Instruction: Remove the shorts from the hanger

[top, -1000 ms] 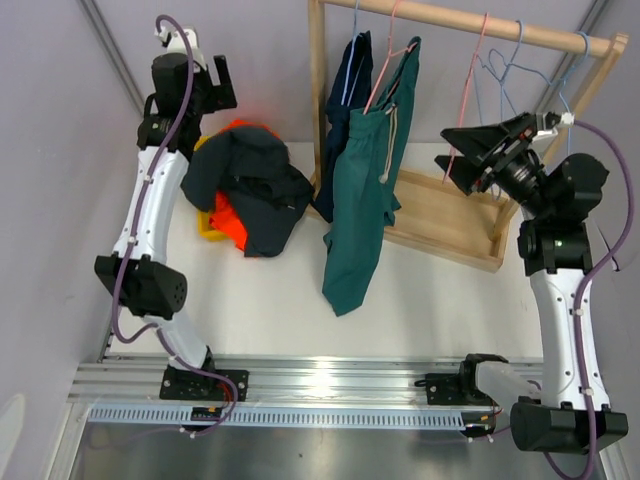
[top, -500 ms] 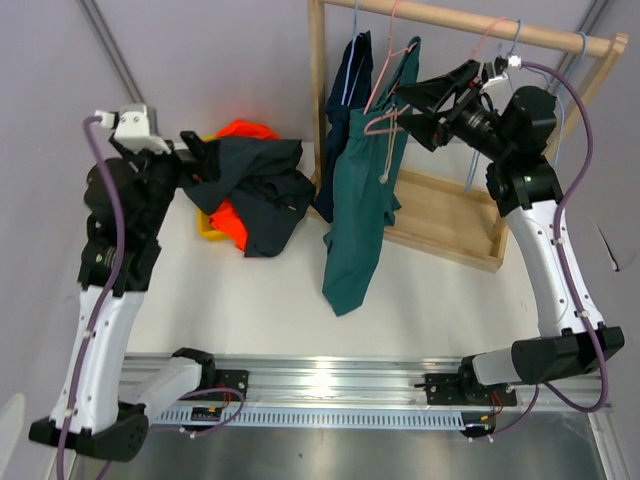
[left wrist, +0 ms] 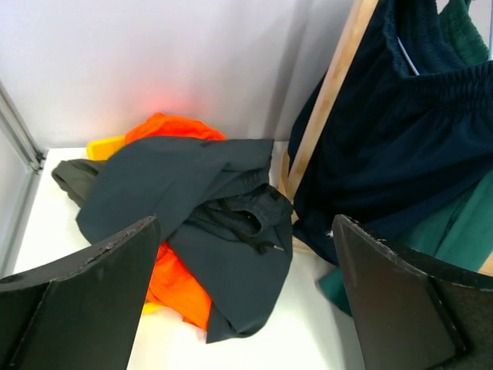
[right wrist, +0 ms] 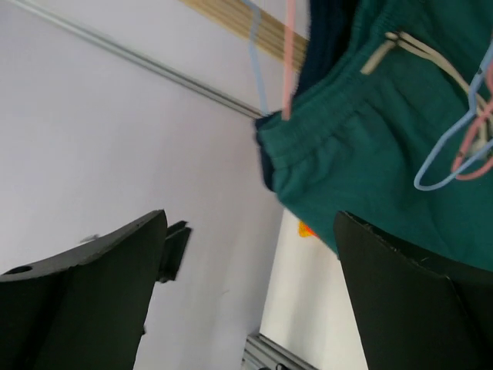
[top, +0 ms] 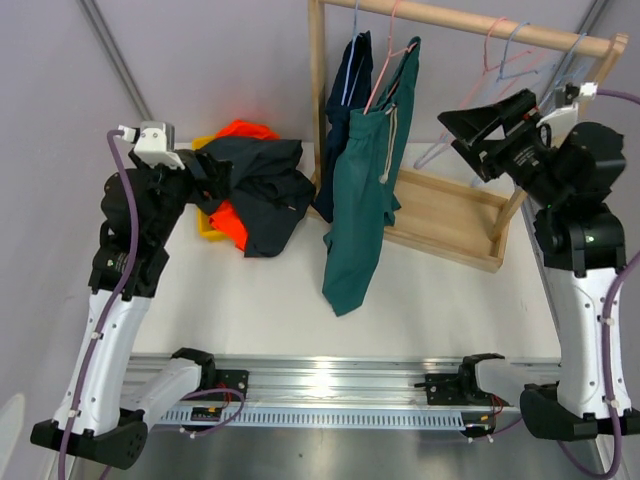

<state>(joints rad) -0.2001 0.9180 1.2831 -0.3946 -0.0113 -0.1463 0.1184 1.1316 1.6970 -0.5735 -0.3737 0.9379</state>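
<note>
**On the rack, two pairs left; three lie on the table**

At the left of the table, the removed shorts form a heap. The black pair is on top, the bright orange pair lies beneath it, and a strip of olive green shows at the heap's left edge in the left wrist view. A yellow tray shows partly under them.

On the wooden rack, the teal green shorts and the navy blue shorts hang from their hangers at the left end of the top rail, touching one another. Several bare hangers hang at the right end.

Left gripper hovers beside the heap, jaws spread wide, holding nothing. Right gripper is raised near the bare hangers, well apart from the teal pair, jaws likewise wide and empty.

By this reckoning the task is past its midpoint: two pairs are left, and neither is yet grasped.
</note>
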